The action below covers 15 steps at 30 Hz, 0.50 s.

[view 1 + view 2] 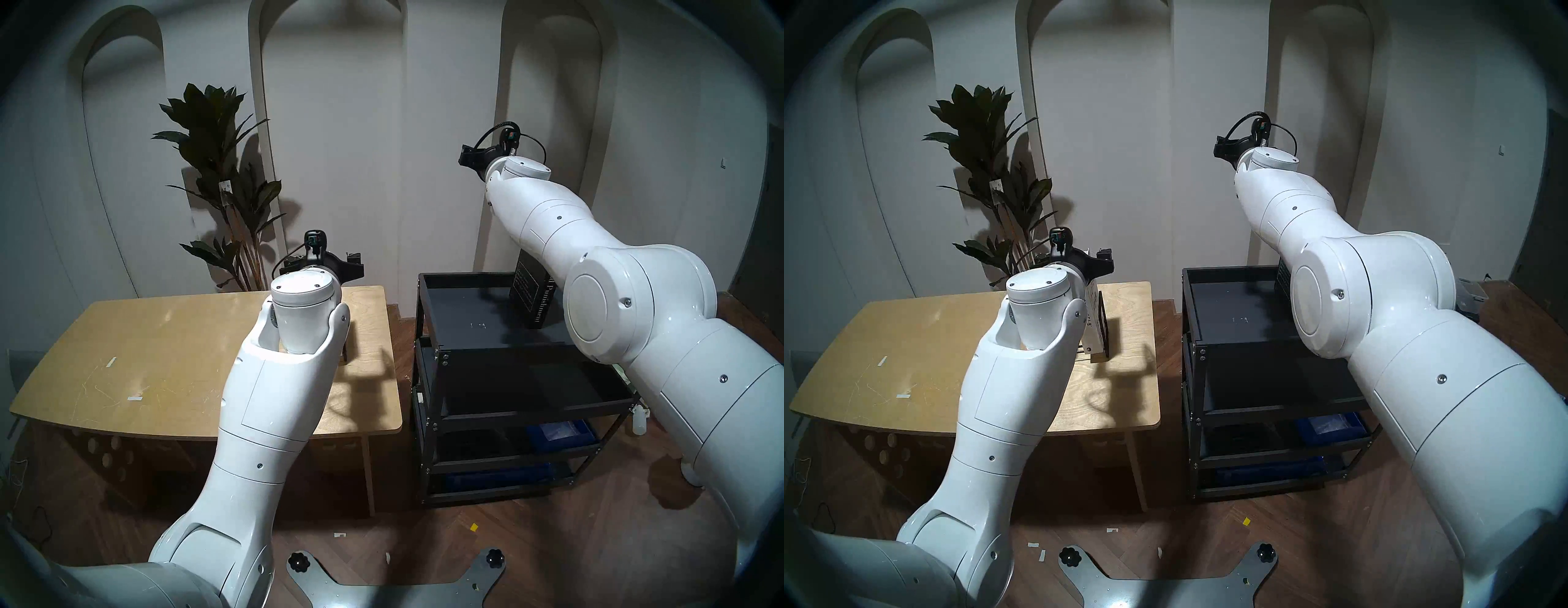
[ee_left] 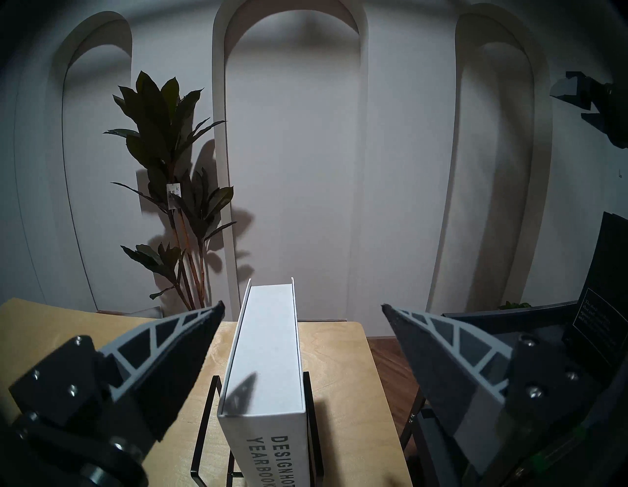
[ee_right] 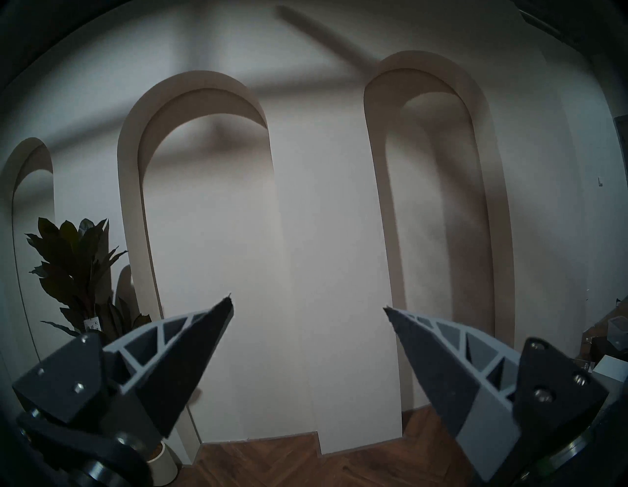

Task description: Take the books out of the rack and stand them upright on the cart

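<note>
The left gripper (image 2: 302, 307), jaws apart, is seen above the white book (image 2: 265, 353); at 2 o'clock the right gripper (image 3: 307, 302) is spread, empty.

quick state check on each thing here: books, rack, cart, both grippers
white book: upright in the rack, not gripped
dark book: upright on the cart's top shelf
rack: on the wooden table, one book in it
cart: one book on top
left gripper: open, above the white book
right gripper: open, empty
</note>
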Tool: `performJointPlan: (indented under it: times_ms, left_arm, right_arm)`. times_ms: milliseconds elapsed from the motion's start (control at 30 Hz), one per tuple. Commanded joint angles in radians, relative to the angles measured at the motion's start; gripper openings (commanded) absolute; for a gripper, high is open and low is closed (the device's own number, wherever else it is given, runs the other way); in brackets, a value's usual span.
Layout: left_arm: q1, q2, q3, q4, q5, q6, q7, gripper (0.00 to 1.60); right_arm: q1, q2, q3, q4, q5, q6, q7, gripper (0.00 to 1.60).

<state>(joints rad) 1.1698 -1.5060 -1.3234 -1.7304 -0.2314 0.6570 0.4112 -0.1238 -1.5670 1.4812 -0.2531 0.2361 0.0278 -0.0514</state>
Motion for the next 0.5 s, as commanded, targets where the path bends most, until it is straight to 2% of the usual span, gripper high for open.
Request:
performJointPlan:
  times_ms: [0,467]
  left_arm:
    - [0.001,-0.001,-0.002,-0.026,0.007,-0.009,0.012,1.6]
    - [0.027,-0.002,-0.002,-0.023,0.013,-0.009,0.049,1.6]
  right_arm:
    - [0.034,-0.023,-0.005,-0.011,-0.004,0.033,-0.02,1.6]
    - [0.049,-0.057,-0.021,-0.002,-0.018,0.12,-0.071,1.6]
